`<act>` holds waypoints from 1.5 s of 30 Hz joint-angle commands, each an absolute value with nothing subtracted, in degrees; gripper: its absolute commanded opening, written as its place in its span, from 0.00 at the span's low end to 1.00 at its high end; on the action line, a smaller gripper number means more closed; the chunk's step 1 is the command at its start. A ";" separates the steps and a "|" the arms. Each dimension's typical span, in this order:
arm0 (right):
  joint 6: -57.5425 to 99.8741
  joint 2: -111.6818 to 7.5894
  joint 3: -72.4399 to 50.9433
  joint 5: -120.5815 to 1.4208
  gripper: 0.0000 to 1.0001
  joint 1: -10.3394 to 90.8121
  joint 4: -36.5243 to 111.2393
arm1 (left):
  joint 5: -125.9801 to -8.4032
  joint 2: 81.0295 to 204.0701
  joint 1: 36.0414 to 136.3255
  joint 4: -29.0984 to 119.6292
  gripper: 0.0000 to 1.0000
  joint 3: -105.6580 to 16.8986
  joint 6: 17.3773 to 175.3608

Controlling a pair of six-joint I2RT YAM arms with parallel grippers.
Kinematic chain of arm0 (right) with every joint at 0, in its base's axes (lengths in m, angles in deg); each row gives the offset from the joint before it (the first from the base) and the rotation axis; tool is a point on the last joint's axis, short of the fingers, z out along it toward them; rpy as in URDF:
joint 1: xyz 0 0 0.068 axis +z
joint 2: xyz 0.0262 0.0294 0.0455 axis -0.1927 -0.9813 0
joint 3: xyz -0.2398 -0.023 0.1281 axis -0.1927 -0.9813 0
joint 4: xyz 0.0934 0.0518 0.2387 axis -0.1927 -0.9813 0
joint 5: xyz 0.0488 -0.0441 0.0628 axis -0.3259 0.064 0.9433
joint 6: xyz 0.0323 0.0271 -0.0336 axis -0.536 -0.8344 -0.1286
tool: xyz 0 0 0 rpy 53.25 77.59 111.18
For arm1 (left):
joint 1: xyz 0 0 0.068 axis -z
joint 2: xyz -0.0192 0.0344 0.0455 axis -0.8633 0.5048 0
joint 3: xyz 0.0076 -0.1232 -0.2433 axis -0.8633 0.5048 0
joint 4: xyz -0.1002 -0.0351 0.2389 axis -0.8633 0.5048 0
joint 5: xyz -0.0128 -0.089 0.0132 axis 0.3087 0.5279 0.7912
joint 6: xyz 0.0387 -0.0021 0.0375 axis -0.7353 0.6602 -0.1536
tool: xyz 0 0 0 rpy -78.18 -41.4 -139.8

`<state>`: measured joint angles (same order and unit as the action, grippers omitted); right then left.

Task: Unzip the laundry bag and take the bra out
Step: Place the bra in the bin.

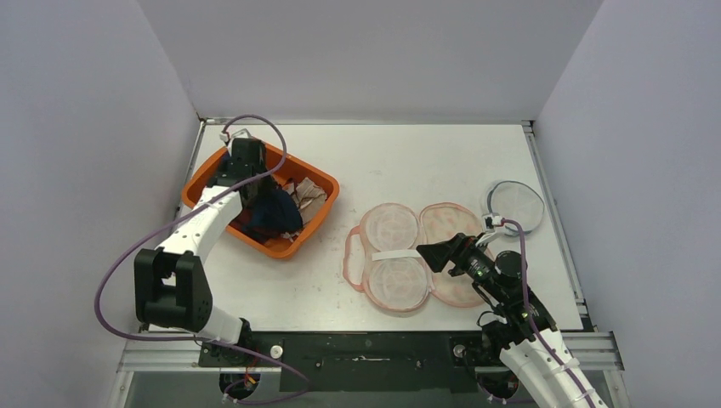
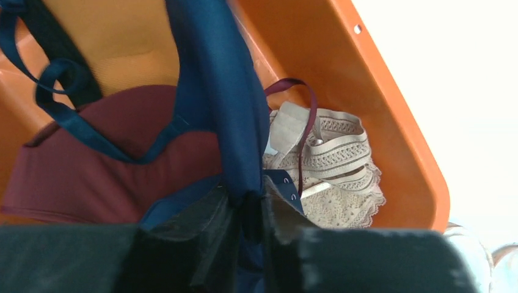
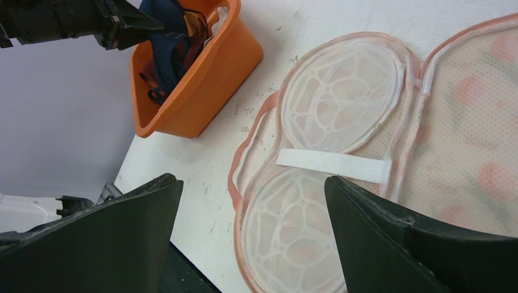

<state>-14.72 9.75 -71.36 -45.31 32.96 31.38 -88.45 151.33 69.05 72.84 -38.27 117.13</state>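
left gripper [image 2: 250,213] clamps a navy bra [image 2: 214,91] beside beige lace [image 2: 342,159] in the orange plastic tub [image 2: 379,122]; right gripper [image 3: 253,182] gapes wide.

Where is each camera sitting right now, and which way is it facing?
Top external: above and behind the bases, looking down on the table; left end effector and right end effector show.
Left wrist: on the left arm, looking into the orange basket; its end effector pinches a navy bra.
Right wrist: on the right arm, looking over the laundry bag toward the basket; its open end effector frames the view.
Shared: top and right wrist both show bag and basket.
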 commanded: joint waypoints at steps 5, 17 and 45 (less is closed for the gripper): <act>-14.29 9.15 -71.79 -45.93 0.90 33.35 33.74 | -87.19 149.84 68.74 68.75 0.62 -37.25 118.34; -14.75 7.92 -72.67 -45.47 0.91 33.43 35.53 | -83.30 138.26 67.35 69.86 0.89 -37.35 116.20; -14.59 4.78 -73.72 -45.86 0.91 33.59 37.50 | -57.72 157.13 55.26 14.54 0.97 -13.26 162.09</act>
<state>-14.72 5.88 -73.28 -45.33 32.98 33.31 -58.85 154.58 54.71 25.37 -13.05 158.13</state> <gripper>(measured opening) 0.905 0.963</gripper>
